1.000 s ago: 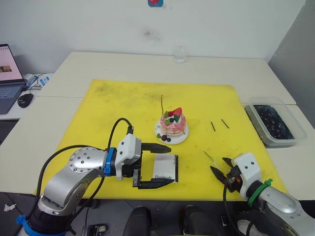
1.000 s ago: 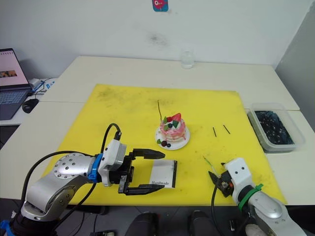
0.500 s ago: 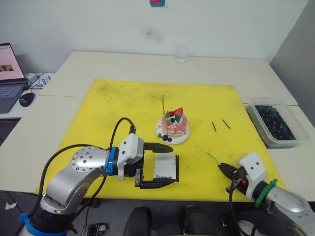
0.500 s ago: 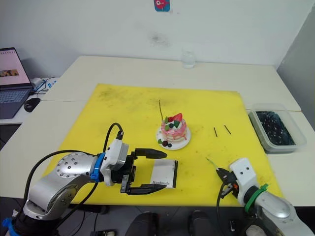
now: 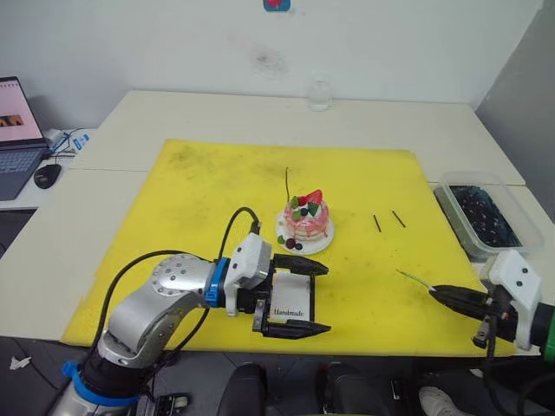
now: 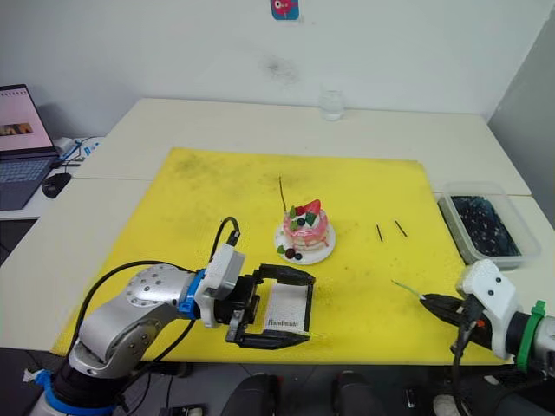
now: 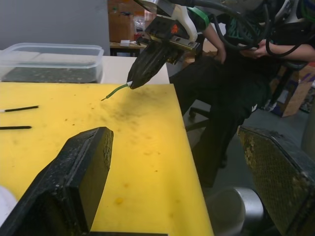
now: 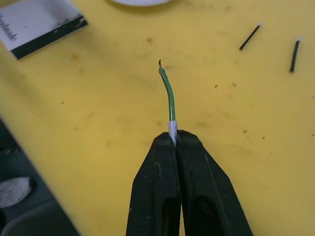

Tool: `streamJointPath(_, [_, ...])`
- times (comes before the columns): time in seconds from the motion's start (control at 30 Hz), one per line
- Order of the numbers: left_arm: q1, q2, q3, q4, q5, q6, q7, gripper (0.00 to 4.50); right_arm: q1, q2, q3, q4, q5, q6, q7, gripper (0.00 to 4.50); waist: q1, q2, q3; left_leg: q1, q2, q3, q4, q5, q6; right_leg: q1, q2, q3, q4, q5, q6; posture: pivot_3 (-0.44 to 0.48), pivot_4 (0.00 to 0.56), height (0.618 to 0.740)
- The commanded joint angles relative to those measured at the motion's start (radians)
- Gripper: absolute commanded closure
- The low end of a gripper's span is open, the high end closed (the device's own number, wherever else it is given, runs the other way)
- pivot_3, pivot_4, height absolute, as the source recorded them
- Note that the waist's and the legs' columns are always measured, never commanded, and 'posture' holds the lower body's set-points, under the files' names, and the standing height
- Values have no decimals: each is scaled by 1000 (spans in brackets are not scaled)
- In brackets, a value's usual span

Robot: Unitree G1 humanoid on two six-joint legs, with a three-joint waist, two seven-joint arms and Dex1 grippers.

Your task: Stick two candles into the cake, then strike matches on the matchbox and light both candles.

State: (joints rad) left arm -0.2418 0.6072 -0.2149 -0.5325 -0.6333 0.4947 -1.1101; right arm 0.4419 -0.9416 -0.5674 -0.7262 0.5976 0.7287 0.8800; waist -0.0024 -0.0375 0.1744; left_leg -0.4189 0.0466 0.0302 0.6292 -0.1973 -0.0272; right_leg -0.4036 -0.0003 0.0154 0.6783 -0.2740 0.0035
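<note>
The right tool is clenched on the second candle near the mat's front right corner, well apart from the cake. The left tool, spread wide, straddles the matchbox. Carry the candle level, then press it in vertically beside the standing one.

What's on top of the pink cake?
The cake carries white cream, a red strawberry, dark berries and one thin candle standing up. How deep the candle goes is hidden.
</note>
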Motion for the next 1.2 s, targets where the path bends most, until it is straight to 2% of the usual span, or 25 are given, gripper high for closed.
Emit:
streamJointPath(0.03, [-25, -9, -30, -57, 13, -5, 14, 0, 42, -25, -47, 59, -72, -93, 84, 4468, 0, 0, 0, 0, 0, 0, 0, 0, 0, 0, 0, 0, 0, 0, -1, 0, 150, 740])
streamJointPath(0.27, [-101, -29, -88, -62, 66, -7, 42, 0, 135, 33, -99, 168, -146, -218, 145, 4468, 0, 0, 0, 0, -1, 0, 0, 0, 0, 1, 0, 0, 0, -1, -2, 0, 150, 740])
streamJointPath(0.43, [-101, -45, -125, -63, 79, -16, 38, 0, 160, 57, -91, 240, -178, -288, 177, 4468, -2, 0, 0, 0, -1, 0, 0, 0, 0, 0, 0, 1, 0, 0, 0, 0, 150, 740])
streamJointPath(0.63, [-122, -70, -135, -38, 91, -25, 45, 0, 162, 68, -74, 258, -171, -285, 185, 4468, -2, 1, 0, 1, -1, -1, 0, 0, 0, 1, 0, 0, 1, -2, -4, 0, 150, 740])
streamJointPath(1.0, [-145, -92, -139, -16, 81, -19, 29, 0, 148, 82, 2, 265, -193, -274, 154, 4468, -1, 1, -1, 1, -1, -1, 0, 0, 0, 1, 0, 0, 1, -1, -1, 0, 150, 740])
streamJointPath(1.13, [-146, -95, -138, -15, 59, -14, 2, 0, 144, 78, 12, 271, -198, -272, 158, 3530, -1, 1, -1, 1, -1, 0, 1, 0, 0, 1, 0, 0, 1, -1, -1, 0, 150, 740])
streamJointPath(1.2, [-147, -93, -140, -11, 69, -23, -10, 0, 143, 73, 1, 261, -188, -260, 161, 2841, -1, 1, -1, 1, -1, 0, 1, 0, 0, 1, 0, 1, 1, -1, -1, 0, 150, 740])
